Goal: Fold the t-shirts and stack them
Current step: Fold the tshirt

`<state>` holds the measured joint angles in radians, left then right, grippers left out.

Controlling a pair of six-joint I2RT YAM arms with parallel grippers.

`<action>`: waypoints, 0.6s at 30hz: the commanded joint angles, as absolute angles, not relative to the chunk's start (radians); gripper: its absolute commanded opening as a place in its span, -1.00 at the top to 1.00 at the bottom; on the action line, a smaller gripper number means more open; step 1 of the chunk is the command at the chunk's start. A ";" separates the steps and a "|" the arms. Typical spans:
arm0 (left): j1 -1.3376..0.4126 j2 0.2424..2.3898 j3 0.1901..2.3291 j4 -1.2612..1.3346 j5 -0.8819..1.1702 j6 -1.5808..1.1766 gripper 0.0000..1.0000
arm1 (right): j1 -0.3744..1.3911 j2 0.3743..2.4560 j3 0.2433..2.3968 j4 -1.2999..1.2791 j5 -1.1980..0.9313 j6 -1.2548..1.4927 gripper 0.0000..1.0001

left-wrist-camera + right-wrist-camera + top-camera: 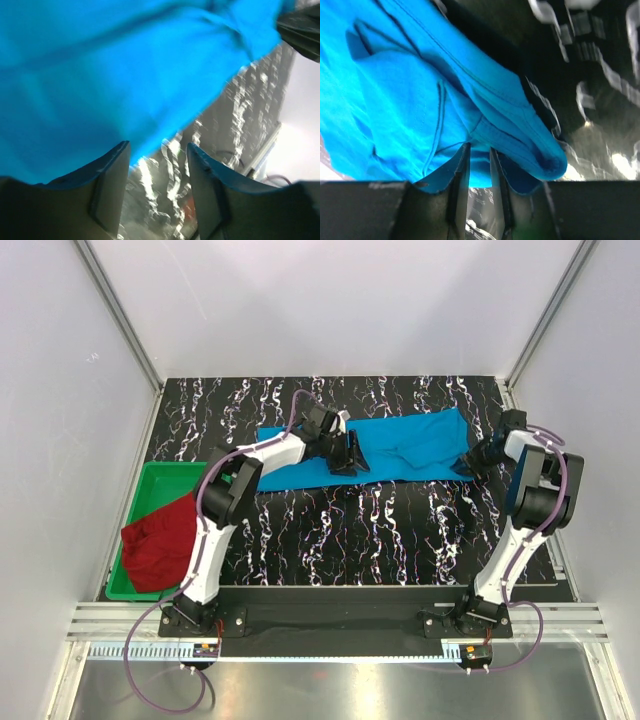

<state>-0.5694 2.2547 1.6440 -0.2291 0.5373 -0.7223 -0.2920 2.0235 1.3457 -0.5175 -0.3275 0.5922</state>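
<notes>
Top external view: a bright sky-blue soft cloth t-shirt (410,445) lies spread along the far half of the black, white-veined counter (380,530), its long side running left to right. The left fingers (350,455) sit over the cloth, left of its middle. The right fingers (474,460) are at its right end, so the 2 arms meet the shirt from opposite sides. A dark red soft cloth t-shirt (160,545) lies crumpled at the near left, well apart from both arms' tips. It covers the near end of a green plastic bin (150,480) and spills over its rim.

Left wrist view: the left fingers (112,187) stand apart, open, with veined counter showing in the gap between them. The blue t-shirt fills the left and upper part of the frame beyond the tips. Its edge touches the tip of the finger on the left of the picture and lies just clear of the other one.

Right wrist view: the right fingers (457,190) stand close together, with only a narrow slit between them. A stitched, folded hem of the blue t-shirt bunches right at the tips. A little blue cloth reaches into the far end of the slit, while counter shows nearer in. I cannot tell whether the 2 pads pinch the cloth or merely flank it. A rolled fold of the shirt lies on the counter just right of the tips.
</notes>
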 commanded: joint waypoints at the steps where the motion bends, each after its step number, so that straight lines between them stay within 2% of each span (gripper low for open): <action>1: -0.606 2.132 1.615 -0.104 0.597 -0.739 -0.12 | -0.291 1.942 1.229 -0.538 -0.342 0.632 0.41; 5: -0.644 2.190 1.676 -0.003 0.652 -0.845 -0.12 | -0.291 1.855 1.247 -0.581 -0.322 0.614 0.33; 13: -0.726 2.305 1.720 0.235 0.603 -1.020 -0.06 | -0.293 1.885 1.410 -0.653 -0.264 0.505 -0.16; 18: -0.762 2.344 1.741 0.245 0.557 -1.063 -0.05 | -0.302 1.944 1.451 -0.647 -0.321 0.480 -0.24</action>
